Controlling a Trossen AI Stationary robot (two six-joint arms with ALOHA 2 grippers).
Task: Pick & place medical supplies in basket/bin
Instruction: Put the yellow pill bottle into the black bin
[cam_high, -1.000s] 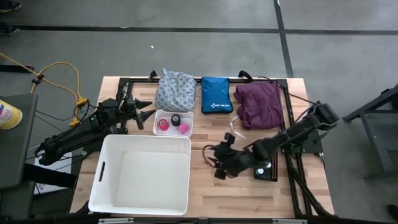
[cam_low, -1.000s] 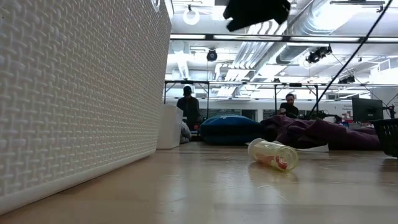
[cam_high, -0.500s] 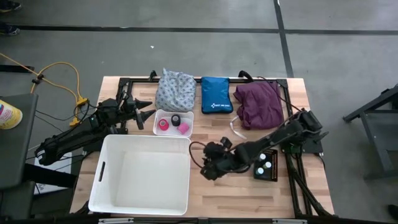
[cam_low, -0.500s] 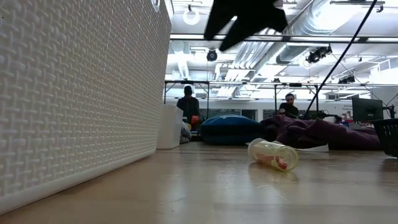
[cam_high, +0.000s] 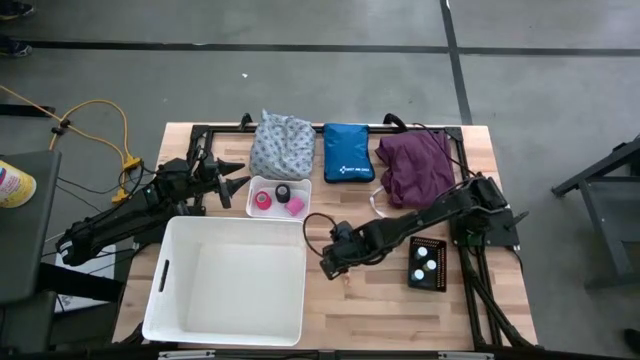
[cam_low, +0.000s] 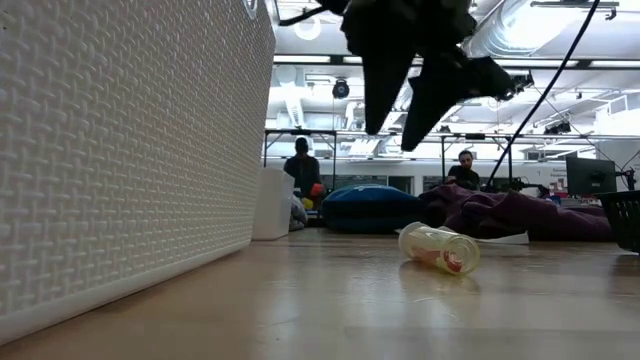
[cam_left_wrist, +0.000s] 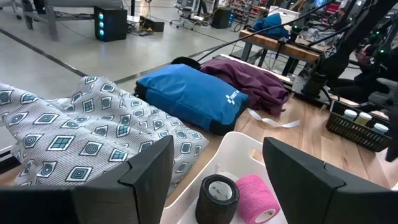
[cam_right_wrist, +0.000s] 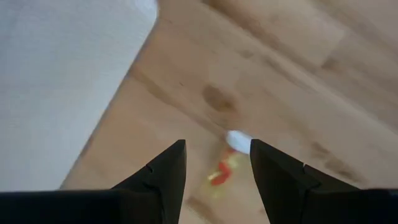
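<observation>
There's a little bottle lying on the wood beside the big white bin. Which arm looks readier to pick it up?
The right. Its gripper hangs over the bare wood by the white bin, jaws open, with the vial showing right between them. The left gripper waits far off, near the small tray of tape rolls.

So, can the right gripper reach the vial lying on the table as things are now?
Probably yes. The right gripper hangs open above the vial, which lies alone on bare wood, and nothing shows between them. The white bin stands off to one side.
</observation>
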